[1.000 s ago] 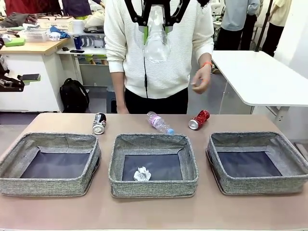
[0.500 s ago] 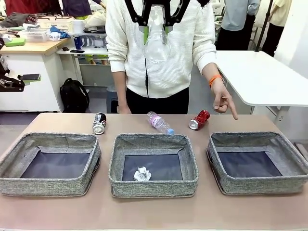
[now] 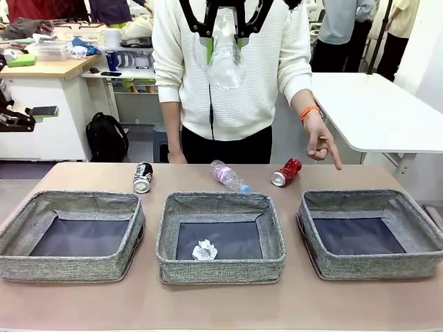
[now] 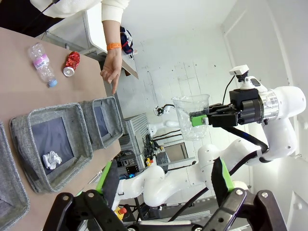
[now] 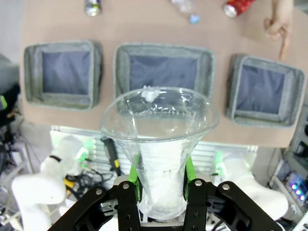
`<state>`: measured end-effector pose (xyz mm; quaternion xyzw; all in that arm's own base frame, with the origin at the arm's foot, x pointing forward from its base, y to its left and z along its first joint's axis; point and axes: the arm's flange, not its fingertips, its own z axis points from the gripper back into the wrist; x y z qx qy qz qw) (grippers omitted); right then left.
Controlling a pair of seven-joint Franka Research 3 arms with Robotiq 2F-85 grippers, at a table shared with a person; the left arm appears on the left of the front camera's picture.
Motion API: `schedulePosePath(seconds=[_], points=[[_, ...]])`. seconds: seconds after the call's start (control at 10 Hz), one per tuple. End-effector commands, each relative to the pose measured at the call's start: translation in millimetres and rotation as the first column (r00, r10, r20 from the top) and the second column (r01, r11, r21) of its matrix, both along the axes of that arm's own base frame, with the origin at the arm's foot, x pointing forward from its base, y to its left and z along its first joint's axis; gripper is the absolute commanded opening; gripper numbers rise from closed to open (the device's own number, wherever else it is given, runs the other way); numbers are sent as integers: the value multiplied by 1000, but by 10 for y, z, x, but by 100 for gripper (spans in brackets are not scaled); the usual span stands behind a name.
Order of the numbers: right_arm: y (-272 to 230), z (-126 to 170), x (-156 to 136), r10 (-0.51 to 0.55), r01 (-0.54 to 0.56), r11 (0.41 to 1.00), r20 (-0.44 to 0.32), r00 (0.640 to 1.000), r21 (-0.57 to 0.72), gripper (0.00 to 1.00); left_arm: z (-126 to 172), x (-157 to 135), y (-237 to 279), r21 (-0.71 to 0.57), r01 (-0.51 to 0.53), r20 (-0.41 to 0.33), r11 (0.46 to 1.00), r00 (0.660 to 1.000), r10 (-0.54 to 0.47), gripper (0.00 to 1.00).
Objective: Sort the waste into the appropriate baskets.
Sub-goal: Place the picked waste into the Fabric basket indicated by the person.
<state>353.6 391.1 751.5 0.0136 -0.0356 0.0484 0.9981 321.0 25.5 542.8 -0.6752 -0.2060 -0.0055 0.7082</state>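
**Cup held high, target basket off to my right**

My right claw [image 3: 223,44] is clamped on the clear plastic cup [image 3: 225,66], well above the bench [image 3: 221,304] and roughly over the middle basket [image 3: 220,266]. The cup's mouth faces the person and its long axis runs across my fingers. The person's hand [image 3: 320,142] points down at the right basket [image 3: 367,266], so the drop lies to my right and far below, on this arm's own side. I judge it needs a sideways carry, then a descent. My left claw [image 4: 163,174] stands apart, holding nothing. The paper ball [image 3: 204,250] lies in the middle basket.
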Motion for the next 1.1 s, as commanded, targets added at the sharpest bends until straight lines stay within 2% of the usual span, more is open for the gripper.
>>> schedulePosePath(seconds=[0.0,0.1,0.4,0.5,0.7,0.8,1.0], points=[[-25,29,-17,24,-24,1000,-9,1000,12,39,13,-25,3,3,9,2,1000,1000,-10,100],[0,0,0,0,0,1000,0,1000,0,39,13,-25,3,3,9,2,1000,1000,-10,100],[-995,-269,53,-127,128,990,9,992,-55,39,13,-25,3,3,9,2,1000,1000,-10,100],[-1302,-350,43,-130,130,990,0,991,-62,39,13,-25,3,3,9,2,1000,1000,-10,100],[-1923,-751,83,-143,143,984,11,990,-106,39,13,-25,3,3,9,2,1000,1000,-10,100],[-2170,-1021,172,-201,203,968,28,979,-145,39,13,-25,3,3,9,2,1000,1000,-10,100],[-2657,-1545,361,-210,212,973,37,977,-89,39,13,-25,3,3,9,2,1000,1000,-10,100]])
